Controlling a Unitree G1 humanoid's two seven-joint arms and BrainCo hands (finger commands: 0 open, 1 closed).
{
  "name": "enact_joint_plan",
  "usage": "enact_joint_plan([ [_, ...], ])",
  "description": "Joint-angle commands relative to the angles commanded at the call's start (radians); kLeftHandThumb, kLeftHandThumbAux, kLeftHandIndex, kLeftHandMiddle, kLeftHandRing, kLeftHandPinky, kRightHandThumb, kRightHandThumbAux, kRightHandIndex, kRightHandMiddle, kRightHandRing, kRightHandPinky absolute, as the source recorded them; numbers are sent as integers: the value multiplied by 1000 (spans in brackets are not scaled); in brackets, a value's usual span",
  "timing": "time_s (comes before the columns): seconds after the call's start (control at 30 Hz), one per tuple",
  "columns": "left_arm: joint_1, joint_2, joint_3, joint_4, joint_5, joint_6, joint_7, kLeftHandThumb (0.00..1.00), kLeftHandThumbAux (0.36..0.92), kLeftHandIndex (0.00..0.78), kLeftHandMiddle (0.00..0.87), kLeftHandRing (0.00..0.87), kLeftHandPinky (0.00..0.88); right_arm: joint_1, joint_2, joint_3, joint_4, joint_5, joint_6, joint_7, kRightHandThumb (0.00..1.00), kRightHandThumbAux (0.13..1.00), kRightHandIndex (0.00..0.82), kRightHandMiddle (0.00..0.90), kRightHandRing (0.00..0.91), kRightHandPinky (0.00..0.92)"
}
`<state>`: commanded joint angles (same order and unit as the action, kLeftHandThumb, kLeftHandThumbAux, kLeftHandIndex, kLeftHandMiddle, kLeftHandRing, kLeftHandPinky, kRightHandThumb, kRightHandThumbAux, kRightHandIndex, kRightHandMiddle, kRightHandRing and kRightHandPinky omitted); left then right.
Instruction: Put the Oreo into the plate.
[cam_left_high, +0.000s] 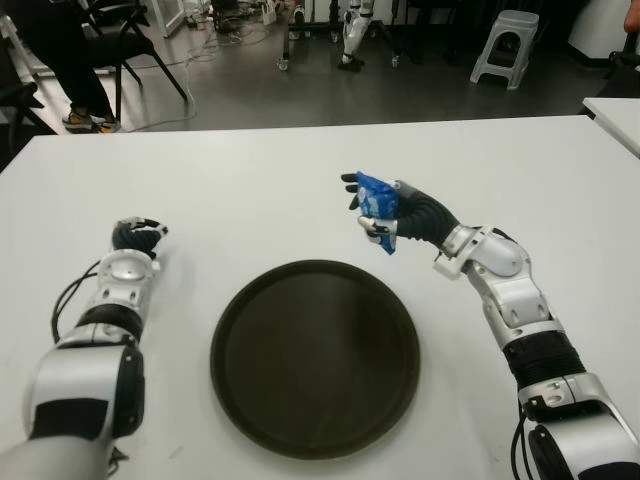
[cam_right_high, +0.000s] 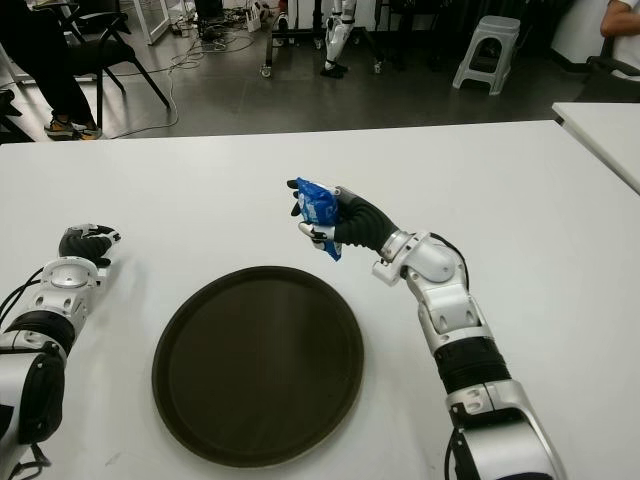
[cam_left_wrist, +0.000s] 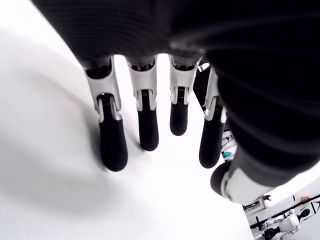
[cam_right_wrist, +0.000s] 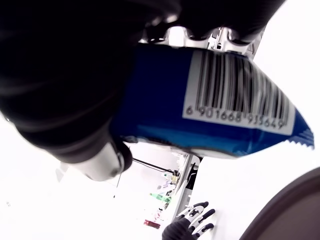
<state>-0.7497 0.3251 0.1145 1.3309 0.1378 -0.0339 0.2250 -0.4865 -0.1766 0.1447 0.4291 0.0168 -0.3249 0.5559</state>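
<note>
packet: glossy blue plastic film, smooth, with a white printed barcode patch and a crimped zigzag end.
plate: dark brown, smooth, with a dull sheen; probably plastic, though the view does not settle it.
table: plain white, smooth and matt.
right hand: black ribbed rubbery covering, glossy white hard plastic knuckle pieces.
left hand: matt black finger pads, white plastic joints.
forearms: glossy white and silver hard shells, black ribbed sleeve sections.
</note>
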Motion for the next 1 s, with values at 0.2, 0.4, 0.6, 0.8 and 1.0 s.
enact_joint_plan([
  [0.2,1,0,3,0,-4,-7,-8,686,720,400,172,199,217,7,17,39,37,-99,-121,-94,711,709,427,85,8,0],
  [0.4,1,0,2,0,-2,-5,-6,684,719,400,198,231,241,-2,41,70,79,-152,-185,-144,712,710,426,73,5,0],
  [0.6,0,-1,2,0,-2,-5,-5,683,719,399,192,218,222,-12,43,89,92,-173,-231,-152,712,711,426,64,3,0],
  [0.8,-1,-2,5,-1,-5,-5,-4,683,720,399,167,193,199,-16,41,108,96,-199,-261,-152,711,711,425,64,3,0],
  [1.0,-2,-3,4,-1,-5,-2,-6,683,720,399,162,192,211,-16,40,121,96,-220,-271,-162,712,711,425,62,8,0],
])
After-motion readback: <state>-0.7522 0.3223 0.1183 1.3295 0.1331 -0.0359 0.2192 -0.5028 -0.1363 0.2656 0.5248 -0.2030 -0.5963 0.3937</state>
